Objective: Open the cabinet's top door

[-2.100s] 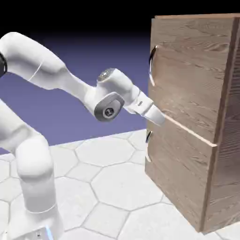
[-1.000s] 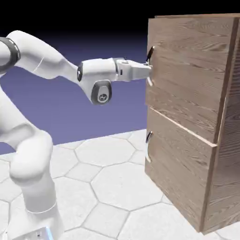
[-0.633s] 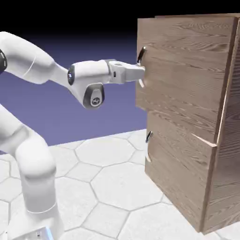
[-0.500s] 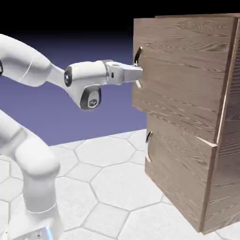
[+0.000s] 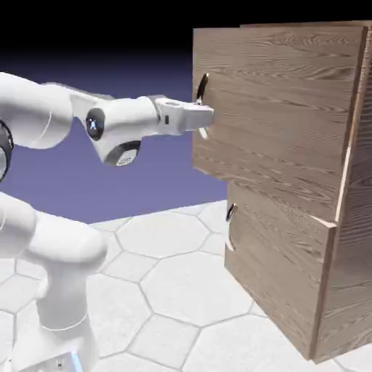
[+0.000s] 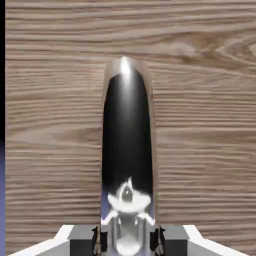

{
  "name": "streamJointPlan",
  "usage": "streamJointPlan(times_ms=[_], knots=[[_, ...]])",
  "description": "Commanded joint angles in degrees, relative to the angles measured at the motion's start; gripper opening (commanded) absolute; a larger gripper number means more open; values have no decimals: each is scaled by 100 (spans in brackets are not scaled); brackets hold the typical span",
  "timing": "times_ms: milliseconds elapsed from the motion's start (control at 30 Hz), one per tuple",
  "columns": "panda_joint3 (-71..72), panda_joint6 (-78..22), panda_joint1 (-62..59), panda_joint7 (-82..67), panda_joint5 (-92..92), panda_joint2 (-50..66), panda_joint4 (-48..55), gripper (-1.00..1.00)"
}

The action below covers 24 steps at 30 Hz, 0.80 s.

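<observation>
The brown wood-grain cabinet [image 5: 341,240] stands at the exterior view's right. Its top door [image 5: 276,109] is swung partly out, its free edge well ahead of the lower panel. A thin curved dark metal handle [image 5: 201,89] sits on that free edge. My gripper [image 5: 206,116] reaches in level from the left and is shut on this handle. In the hand view the handle [image 6: 127,150] rises as a glossy dark bar between my grey fingertips [image 6: 98,239], with the door's wood [image 6: 200,125] filling the frame behind it.
The lower door [image 5: 280,272] stays flush with its small handle [image 5: 229,213]. A pale hexagon-tiled floor [image 5: 167,290] spreads below. My white arm [image 5: 65,116] spans the left half of the exterior view, and its base column [image 5: 62,290] rises at lower left.
The top door has swung further out toward the exterior view's left, pulled by the handle. My hand and forearm drew back leftward with it, still shut on the handle.
</observation>
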Motion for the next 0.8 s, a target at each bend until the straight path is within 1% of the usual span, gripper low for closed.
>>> streamJointPlan(times_ms=[0,100,300,533,767], knots=[[-53,-2,144,-253,182,-138,-14,-100],[-40,-347,208,-799,564,-720,-164,-100],[252,-1772,-587,-1210,890,-1908,-529,-100],[239,-3517,-1649,-1300,827,-3009,-787,-100],[-303,-5261,-2619,-1277,355,-3948,-888,-100]])
